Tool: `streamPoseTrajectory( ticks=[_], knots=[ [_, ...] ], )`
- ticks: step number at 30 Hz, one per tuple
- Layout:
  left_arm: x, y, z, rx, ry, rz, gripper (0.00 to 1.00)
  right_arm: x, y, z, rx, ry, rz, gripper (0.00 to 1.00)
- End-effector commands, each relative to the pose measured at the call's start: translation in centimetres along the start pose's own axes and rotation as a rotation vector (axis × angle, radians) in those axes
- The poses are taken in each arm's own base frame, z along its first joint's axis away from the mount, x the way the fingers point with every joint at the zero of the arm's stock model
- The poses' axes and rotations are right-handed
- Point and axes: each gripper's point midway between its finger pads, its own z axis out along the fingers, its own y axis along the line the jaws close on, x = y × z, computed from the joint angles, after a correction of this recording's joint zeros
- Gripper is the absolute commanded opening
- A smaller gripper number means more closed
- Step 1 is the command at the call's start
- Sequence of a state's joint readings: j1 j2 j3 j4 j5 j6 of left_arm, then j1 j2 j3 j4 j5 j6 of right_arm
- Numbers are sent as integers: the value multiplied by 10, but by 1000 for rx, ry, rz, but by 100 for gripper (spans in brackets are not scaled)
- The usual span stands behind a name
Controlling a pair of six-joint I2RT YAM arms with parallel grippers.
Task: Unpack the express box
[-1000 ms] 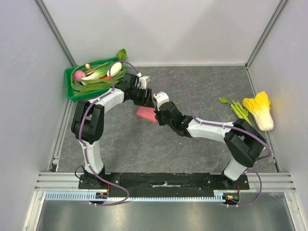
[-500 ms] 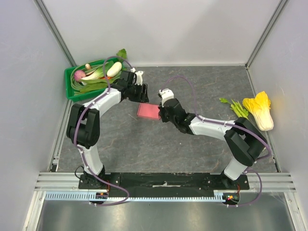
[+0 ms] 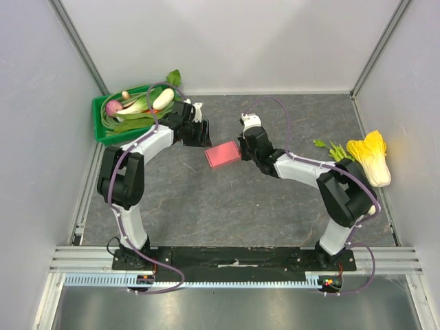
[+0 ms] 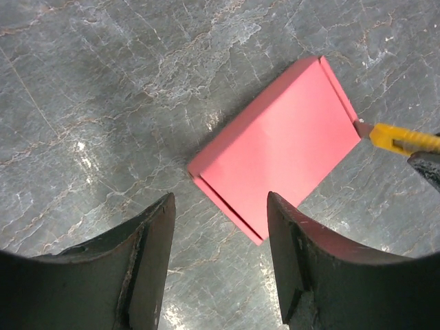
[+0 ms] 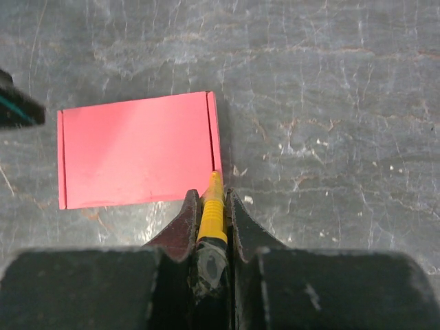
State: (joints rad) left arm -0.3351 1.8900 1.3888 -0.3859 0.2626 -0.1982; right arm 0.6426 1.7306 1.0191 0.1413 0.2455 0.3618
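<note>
The express box (image 3: 223, 155) is a flat pink-red carton lying closed on the grey table, between the two arms. In the left wrist view the express box (image 4: 282, 148) lies just beyond my left gripper (image 4: 220, 206), which is open, empty and apart from the box. My right gripper (image 5: 212, 194) is shut on a yellow utility knife (image 5: 213, 210). The knife's tip rests at the flap seam by the near right corner of the express box (image 5: 134, 148). That knife (image 4: 399, 139) also shows at the box's right edge in the left wrist view.
A green crate (image 3: 103, 130) of vegetables stands at the back left, close behind my left gripper (image 3: 204, 134). A yellow napa cabbage (image 3: 371, 157) and a leafy green (image 3: 337, 152) lie at the right, beyond my right gripper (image 3: 244, 146).
The right gripper with the knife has swung right and farther back. The box has shifted right and turned. The left gripper has drawn back off the box toward the crate.
</note>
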Motion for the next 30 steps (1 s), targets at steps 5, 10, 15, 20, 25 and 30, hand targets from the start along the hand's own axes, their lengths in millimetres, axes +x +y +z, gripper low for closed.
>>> streamPoseTrajectory(
  ticks=[5,10,15,20,25,30],
  knots=[
    [-3,-4,13,37,16,-73,62,-42,9,8,-4,-68,50,0],
    [-8,2,21,16,-30,-102,64,-51,11,-11,-34,-91,66,0],
    [-32,4,18,4,-135,-41,65,-36,18,-27,-97,-54,76,0],
    [-45,6,32,10,-166,-16,66,-10,23,-27,-125,1,79,0],
    [-39,2,58,64,-102,-69,65,-9,30,-21,-145,10,99,0],
    [-28,-2,72,110,-60,-81,64,-10,33,-9,-146,10,112,0]
  ],
)
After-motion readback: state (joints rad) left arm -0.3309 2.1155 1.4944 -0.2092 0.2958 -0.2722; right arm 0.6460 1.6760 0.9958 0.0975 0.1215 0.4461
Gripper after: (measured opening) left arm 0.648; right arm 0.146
